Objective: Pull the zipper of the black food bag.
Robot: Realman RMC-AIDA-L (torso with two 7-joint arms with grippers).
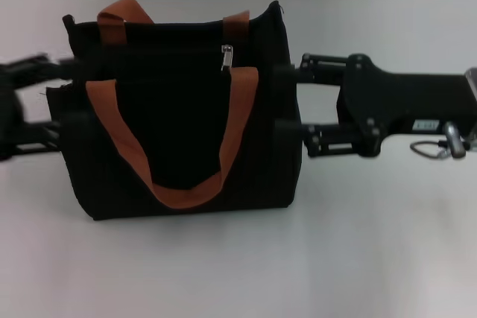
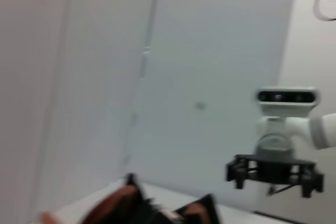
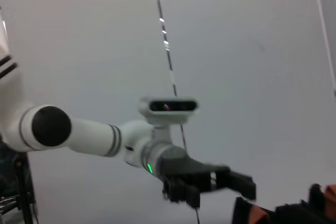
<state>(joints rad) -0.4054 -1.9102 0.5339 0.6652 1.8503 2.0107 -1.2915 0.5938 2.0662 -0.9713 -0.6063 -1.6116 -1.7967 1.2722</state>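
Head view: black food bag [image 1: 179, 109] was seen mid-table [image 1: 238, 266], zipper [image 1: 226, 57] near top. Right gripper [image 1: 291, 109] was spread above bag's side; left gripper [image 1: 63, 102] opposite, fingers hidden.
Wrist views: only bag's top was shown.
Judged: soft fabric, tiny tab; pinch tab.

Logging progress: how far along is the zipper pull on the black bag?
Early. Done: left end effector and right end effector are open above opposite ends of the black food bag. Left: the zipper tab hangs ungrasped near the bag's right end.
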